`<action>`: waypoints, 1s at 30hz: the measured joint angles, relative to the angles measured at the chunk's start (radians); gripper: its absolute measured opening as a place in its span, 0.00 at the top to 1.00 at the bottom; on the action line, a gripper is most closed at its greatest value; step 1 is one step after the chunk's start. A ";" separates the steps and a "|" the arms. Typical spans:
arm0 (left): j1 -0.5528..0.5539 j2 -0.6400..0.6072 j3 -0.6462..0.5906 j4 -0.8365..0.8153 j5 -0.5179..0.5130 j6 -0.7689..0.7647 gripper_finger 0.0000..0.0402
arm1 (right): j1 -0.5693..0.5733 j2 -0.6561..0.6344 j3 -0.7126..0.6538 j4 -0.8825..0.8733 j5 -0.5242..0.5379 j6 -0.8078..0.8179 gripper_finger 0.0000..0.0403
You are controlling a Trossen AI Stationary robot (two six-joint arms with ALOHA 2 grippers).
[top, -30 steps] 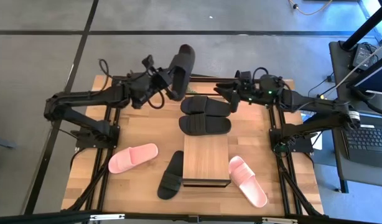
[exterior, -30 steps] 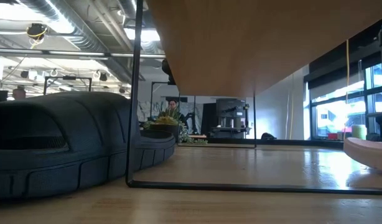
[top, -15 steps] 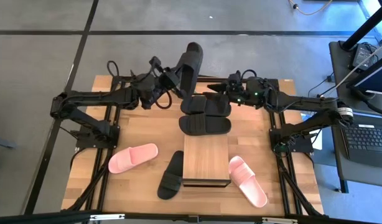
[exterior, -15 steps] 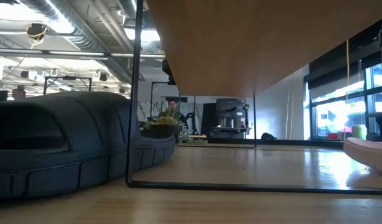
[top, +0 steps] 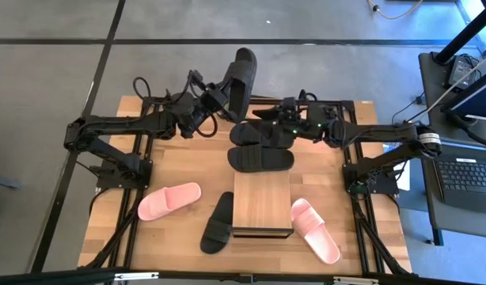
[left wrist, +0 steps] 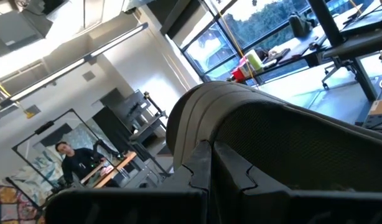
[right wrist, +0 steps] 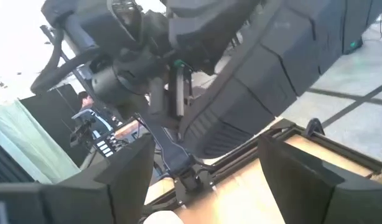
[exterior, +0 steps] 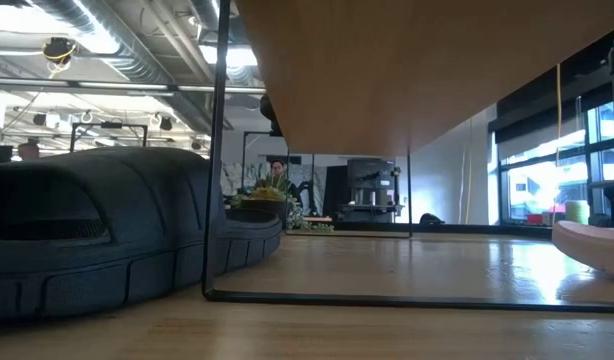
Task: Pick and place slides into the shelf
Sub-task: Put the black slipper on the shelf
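Slide point(top: 237, 79): hanging lifted, clamped in left claw point(top: 217, 99).
Right claw point(top: 259, 128): fingers spread, hovering just beside, over black pair point(top: 261, 146).

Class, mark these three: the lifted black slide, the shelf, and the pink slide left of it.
lifted black slide point(top: 240, 79), high view, sole
shelf point(top: 262, 199), high view, plank top
pink slide point(top: 169, 199), high view, strap

wood table point(top: 172, 170), shelf point(top: 262, 202), slides point(top: 169, 199)

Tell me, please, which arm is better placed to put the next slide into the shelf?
The left, probably. Its left gripper is shut on the raised black slide, lifted above the table's far edge. The right gripper is open and empty over the black slides beyond the shelf.
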 joint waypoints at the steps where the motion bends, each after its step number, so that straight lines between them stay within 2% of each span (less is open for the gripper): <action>1: 0.000 0.000 0.000 0.004 0.000 0.000 1.00 | 0.000 0.008 0.000 0.007 0.000 0.007 0.30; 16: 0.000 0.000 0.000 0.013 0.001 0.000 1.00 | 0.000 0.065 0.000 0.125 0.000 0.078 0.31; 27: -0.001 0.004 0.000 0.013 0.020 0.003 1.00 | 0.000 0.072 0.006 0.142 0.015 0.129 0.31; 30: -0.001 0.009 0.000 0.007 0.020 0.052 1.00 | 0.000 0.071 0.021 0.136 0.020 0.130 0.31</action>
